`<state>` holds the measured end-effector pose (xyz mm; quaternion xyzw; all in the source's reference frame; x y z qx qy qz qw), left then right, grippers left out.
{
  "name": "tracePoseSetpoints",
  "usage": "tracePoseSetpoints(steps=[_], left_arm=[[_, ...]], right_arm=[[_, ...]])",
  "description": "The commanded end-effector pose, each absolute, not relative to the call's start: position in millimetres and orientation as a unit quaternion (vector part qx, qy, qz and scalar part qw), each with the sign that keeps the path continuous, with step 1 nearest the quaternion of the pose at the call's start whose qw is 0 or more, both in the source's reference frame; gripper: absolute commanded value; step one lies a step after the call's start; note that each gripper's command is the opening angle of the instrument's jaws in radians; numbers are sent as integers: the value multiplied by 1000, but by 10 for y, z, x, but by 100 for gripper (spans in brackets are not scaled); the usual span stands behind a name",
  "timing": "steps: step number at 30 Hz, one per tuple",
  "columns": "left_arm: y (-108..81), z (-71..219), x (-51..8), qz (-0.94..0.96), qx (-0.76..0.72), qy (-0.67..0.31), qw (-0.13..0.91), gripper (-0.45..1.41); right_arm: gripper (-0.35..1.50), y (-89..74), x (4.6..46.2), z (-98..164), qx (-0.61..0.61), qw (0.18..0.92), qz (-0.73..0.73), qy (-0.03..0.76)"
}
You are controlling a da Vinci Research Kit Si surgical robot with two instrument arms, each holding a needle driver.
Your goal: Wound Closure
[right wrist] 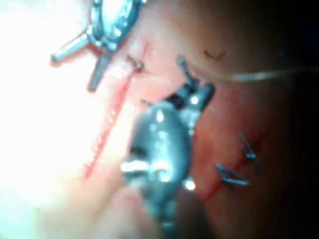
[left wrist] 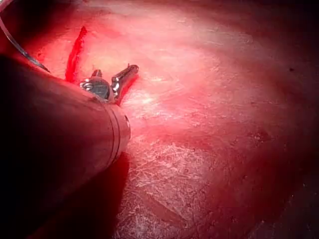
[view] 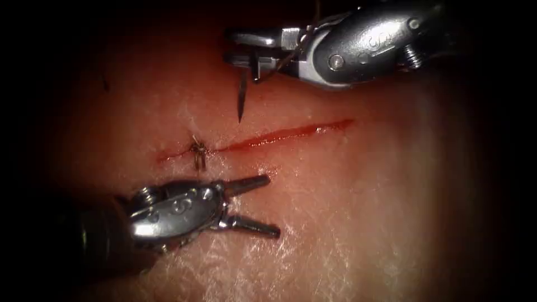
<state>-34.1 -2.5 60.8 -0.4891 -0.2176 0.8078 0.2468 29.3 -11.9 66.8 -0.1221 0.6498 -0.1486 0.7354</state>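
Tissue (view: 391, 212): pork belly carrying everything here; pale toward near edge, dark toward far edge.
Cut (view: 285, 134): long red line across middle of tissue, rising toward right; left end already closed by tied stitch (view: 197, 151) with short cut ends standing up.
Right pincer (view: 238, 49): clamped on needle (view: 242, 95), above cut toward far edge of tissue, a little right of tied stitch.
Needle: clear of tissue, seen nearly edge-on; gripped well back from point, exact place along curve hard to tell; point aimed down, just short of cut's far lip.
Thread (view: 293, 51): thin strand running back past right pincer; also seen trailing sideways (right wrist: 269, 75) in right wrist view.
Left pincer (view: 272, 204): spread wide, holding nothing, on near side of cut, just below tied stitch.
Step, as judged: needle poised over far lip, right of tied stitch, no bite started.
Doing it well: keep point square to surface; pick an entry set back from lip, spaced evenly from tied stitch; turn wrist along needle's curve, no straight pushing; keep thread free of both pincers; bring empty pincer near opposite lip, ready to steady tissue.
Risk: shallow or slanted entry likely to tear lip.
Count: two pincers, one needle, one open cut, one tied stitch on it, one running thread.
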Motion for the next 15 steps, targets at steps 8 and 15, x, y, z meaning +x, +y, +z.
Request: tracePoseSetpoints(steps=[8, 15], left_arm=[[-28, 614, -346, 807, -490, -220, 246, 57], [-28, 614, -346, 806, -489, -222, 248, 52]], right_arm=[[-35, -124, 300, 676, -129, 733, -158, 649], [-35, -124, 299, 676, -141, 730, -174, 646]])
